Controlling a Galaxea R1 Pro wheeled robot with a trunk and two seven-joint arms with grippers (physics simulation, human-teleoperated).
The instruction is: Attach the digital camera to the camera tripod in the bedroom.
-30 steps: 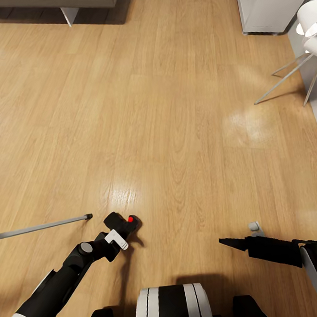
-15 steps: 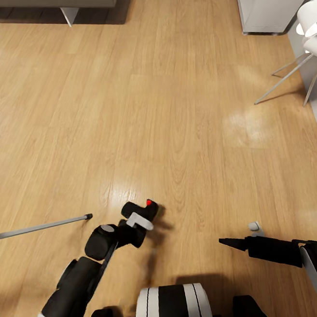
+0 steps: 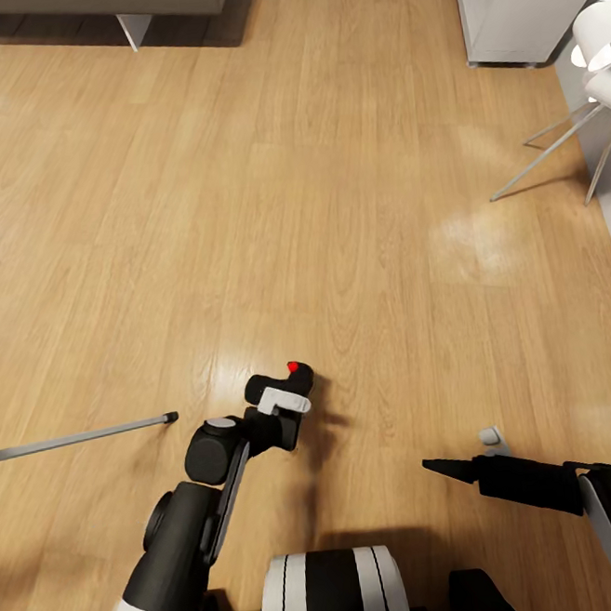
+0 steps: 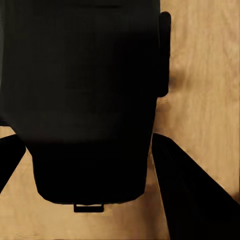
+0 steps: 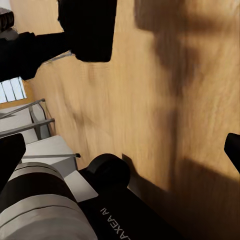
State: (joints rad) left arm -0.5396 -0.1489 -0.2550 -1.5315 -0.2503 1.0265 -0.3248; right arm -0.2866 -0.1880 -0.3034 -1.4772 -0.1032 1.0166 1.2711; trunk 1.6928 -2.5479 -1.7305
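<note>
Left end effector (image 3: 279, 403) holds the digital camera (image 3: 280, 383) between its fingers, just below the centre of the head frame, red button up, over the plank floor (image 3: 333, 200). In the left wrist view the camera body (image 4: 85, 100) sits between both dark fingers (image 4: 190, 195). One silver leg of the camera tripod (image 3: 75, 439) lies at the left edge; its head is out of sight. Right end effector (image 3: 442, 466) hangs empty at lower right; whether its fingers are spread I cannot tell. Risk: a fast swing toward the tripod could loosen the grip and drop the camera, or knock the leg.
</note>
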